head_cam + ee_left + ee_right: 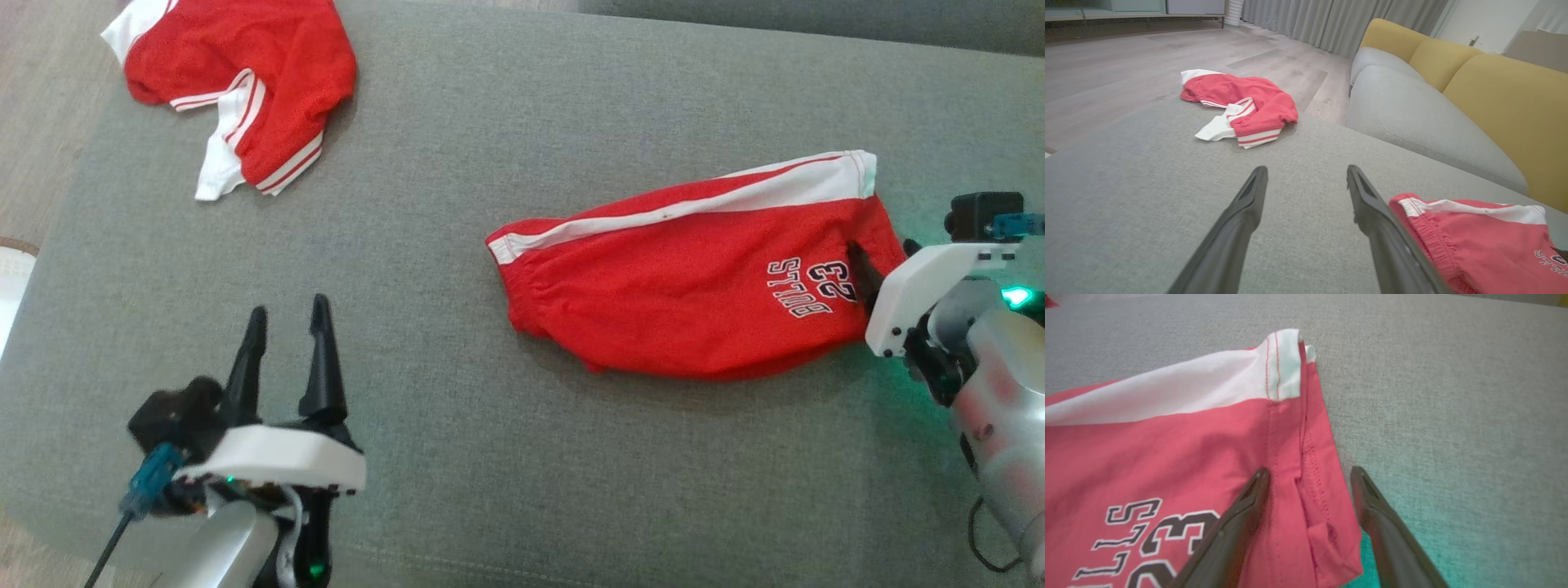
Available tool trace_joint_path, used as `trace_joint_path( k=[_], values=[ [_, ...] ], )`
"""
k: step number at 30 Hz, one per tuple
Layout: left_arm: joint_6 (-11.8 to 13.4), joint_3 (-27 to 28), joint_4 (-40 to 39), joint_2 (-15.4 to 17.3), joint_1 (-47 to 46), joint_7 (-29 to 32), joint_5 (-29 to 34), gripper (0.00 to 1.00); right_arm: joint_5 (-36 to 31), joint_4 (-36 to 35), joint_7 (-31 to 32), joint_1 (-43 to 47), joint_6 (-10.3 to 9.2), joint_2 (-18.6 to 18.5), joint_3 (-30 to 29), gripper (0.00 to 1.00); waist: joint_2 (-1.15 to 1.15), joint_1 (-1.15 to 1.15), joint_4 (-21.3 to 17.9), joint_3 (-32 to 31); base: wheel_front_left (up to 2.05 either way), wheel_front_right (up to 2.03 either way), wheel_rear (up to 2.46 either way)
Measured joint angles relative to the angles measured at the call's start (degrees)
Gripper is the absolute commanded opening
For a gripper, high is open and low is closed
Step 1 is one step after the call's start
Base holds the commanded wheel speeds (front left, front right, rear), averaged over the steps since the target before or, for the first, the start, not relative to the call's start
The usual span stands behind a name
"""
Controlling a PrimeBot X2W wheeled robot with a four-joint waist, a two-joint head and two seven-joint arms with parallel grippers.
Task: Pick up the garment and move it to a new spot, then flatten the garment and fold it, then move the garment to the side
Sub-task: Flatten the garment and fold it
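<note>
At the hem of the shorts [653, 302], right hand [1310, 473] gapes (left hand [290, 314] gapes too).

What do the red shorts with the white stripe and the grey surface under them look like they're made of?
The red shorts look like thin, light cloth, probably synthetic, matte: soft creases, stitched hems, gathered elastic waistband. The grey cushion looks like matte upholstery fabric with a visible flecked weave.

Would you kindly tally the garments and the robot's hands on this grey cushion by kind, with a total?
Garments, red with white trim: 2 (shorts, crumpled top)
Robot hands: 2 (left hand, right hand)
Total: 4
</note>
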Motion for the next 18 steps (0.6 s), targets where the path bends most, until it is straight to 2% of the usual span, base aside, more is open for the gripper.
trace_joint_path(
  k=[3,4,5,6,8,18],
  values=[
    [0.4,1.0,-1.0,0.6,1.8,-0.4,-0.2,1.0,0.8,0.1,1.6,0.0,0.0,0.0,0.6,1.0,0.0,-0.01,0.4,-0.2,0.0,0.0,0.0],
    [0.6,1.0,-1.1,0.7,2.0,-0.6,-0.2,1.0,1.2,0.1,1.9,0.0,0.0,0.0,0.8,0.89,0.0,0.0,0.4,-0.3,0.0,0.0,0.0],
    [0.6,1.0,-1.3,0.7,2.3,-0.6,-0.2,1.0,1.6,0.1,2.2,0.0,0.0,0.0,0.9,0.46,0.0,0.0,0.5,-0.4,0.0,0.0,0.0],
    [0.6,1.1,-1.5,0.7,2.4,-0.7,-0.2,1.0,1.9,0.1,2.4,0.0,0.0,0.0,1.2,0.27,0.0,0.0,0.4,-0.5,0.0,0.0,0.0],
    [0.8,1.1,-1.8,0.8,2.7,-0.8,-0.2,1.0,2.5,0.0,2.6,0.0,0.0,0.2,1.5,0.0,0.0,0.0,0.2,-0.8,0.0,0.0,0.0],
    [1.3,0.9,-2.2,1.3,3.4,-1.4,0.4,1.0,6.2,-1.3,-3.5,3.3,0.0,2.0,0.7,0.0,0.0,0.0,-4.1,-3.7,0.0,0.0,0.0]
  ],
)
